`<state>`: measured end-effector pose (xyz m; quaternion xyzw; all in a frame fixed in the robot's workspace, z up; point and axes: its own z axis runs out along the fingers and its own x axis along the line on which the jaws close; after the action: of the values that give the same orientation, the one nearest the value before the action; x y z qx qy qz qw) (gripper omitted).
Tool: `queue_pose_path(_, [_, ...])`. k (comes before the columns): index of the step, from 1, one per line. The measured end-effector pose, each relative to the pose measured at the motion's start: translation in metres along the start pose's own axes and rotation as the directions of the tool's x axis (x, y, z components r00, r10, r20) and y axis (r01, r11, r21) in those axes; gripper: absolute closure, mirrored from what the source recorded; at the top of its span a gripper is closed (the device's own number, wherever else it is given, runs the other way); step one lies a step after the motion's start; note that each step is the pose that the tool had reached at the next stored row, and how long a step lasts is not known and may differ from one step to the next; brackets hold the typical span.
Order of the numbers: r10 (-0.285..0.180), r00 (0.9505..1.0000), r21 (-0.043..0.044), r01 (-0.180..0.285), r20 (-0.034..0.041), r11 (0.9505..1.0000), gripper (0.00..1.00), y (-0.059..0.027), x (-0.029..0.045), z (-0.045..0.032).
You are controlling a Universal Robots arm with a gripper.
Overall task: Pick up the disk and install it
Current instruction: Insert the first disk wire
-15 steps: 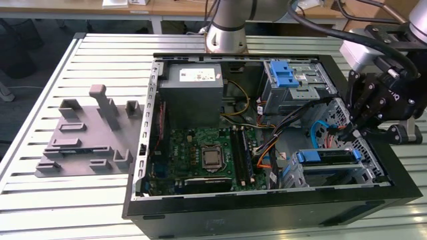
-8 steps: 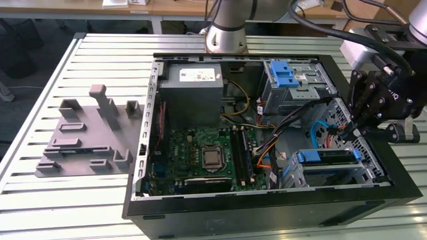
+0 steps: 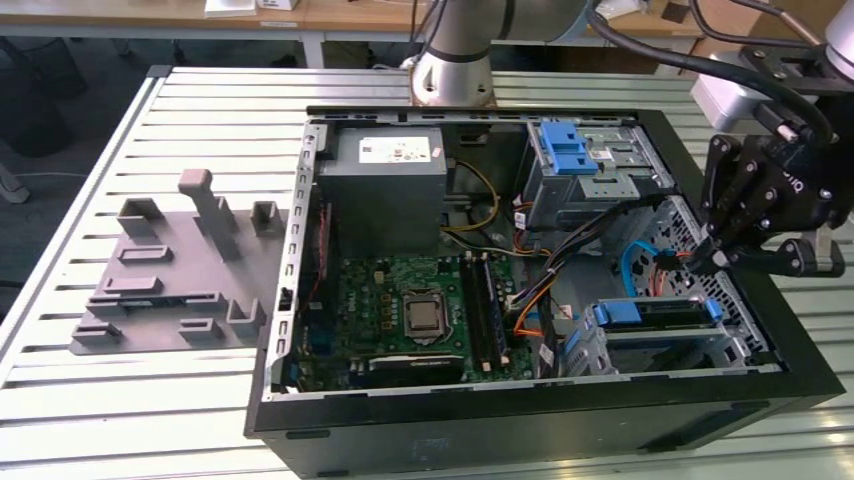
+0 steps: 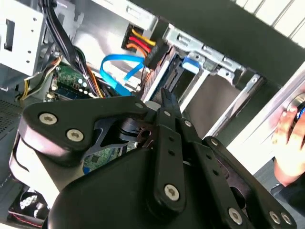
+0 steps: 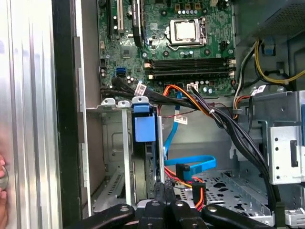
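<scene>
The disk (image 3: 650,314) sits edge-up in the lower drive bay of the open computer case (image 3: 534,415), its blue carrier along the top. The first wrist view shows the carrier's blue tab (image 5: 144,125) between the bay's metal rails. In the second wrist view the disk (image 4: 177,71) stands in its slot beside the red and yellow power plug. My gripper (image 3: 709,262) hangs over the case's side on the exterior view's right, just behind the bay. Its black fingers (image 5: 164,200) are shut together with nothing between them, tips (image 4: 167,101) pointing at the disk's rear edge.
A grey power supply box (image 3: 380,165) and a grey cage with a blue latch (image 3: 577,160) fill the case's far end. The motherboard (image 3: 414,310) lies in the middle. A blue cable (image 5: 190,164) and black wire bundles (image 5: 224,119) cross near the bay. A grey fixture (image 3: 174,270) rests on the table. A hand (image 4: 288,138) is at the case's outer side.
</scene>
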<state>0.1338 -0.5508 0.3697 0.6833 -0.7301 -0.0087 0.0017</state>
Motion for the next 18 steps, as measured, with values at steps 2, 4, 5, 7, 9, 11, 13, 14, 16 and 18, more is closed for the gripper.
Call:
queue_pose_path(2, [0.000, 1.0000, -0.0010, 0.000, -0.0003, 1.0000, 0.89, -0.0032, -0.0026, 0.0002])
queue_pose_path(4, [0.000, 1.0000, -0.0016, 0.000, -0.0003, 1.0000, 0.89, -0.0056, -0.0067, 0.0006])
queue_pose_path(5, [0.001, 1.0000, -0.0021, -0.001, -0.0003, 1.0000, 0.89, -0.0069, -0.0081, 0.0008])
queue_pose_path(7, [0.003, 1.0000, -0.0038, -0.003, -0.0004, 1.0000, 0.89, -0.0099, -0.0106, 0.0015])
queue_pose_path(9, [0.003, 1.0000, -0.0067, -0.003, -0.0006, 1.0000, 0.89, -0.0129, -0.0133, 0.0021])
queue_pose_path(11, [0.004, 1.0000, -0.0132, -0.004, -0.0018, 0.9999, 0.89, -0.0153, -0.0157, 0.0025])
queue_pose_path(13, [0.004, 1.0000, -0.0232, -0.004, -0.0035, 0.9997, 0.83, -0.0178, -0.0179, 0.0029])
queue_pose_path(14, [0.004, 1.0000, -0.0290, -0.004, -0.0046, 0.9996, 0.83, -0.0188, -0.0188, 0.0032])
queue_pose_path(16, [0.005, 1.0000, -0.0390, -0.005, -0.0080, 0.9992, 0.76, -0.0205, -0.0208, 0.0038])
queue_pose_path(18, [0.005, 0.9999, -0.0481, -0.006, -0.0134, 0.9988, 0.76, -0.0220, -0.0230, 0.0048])
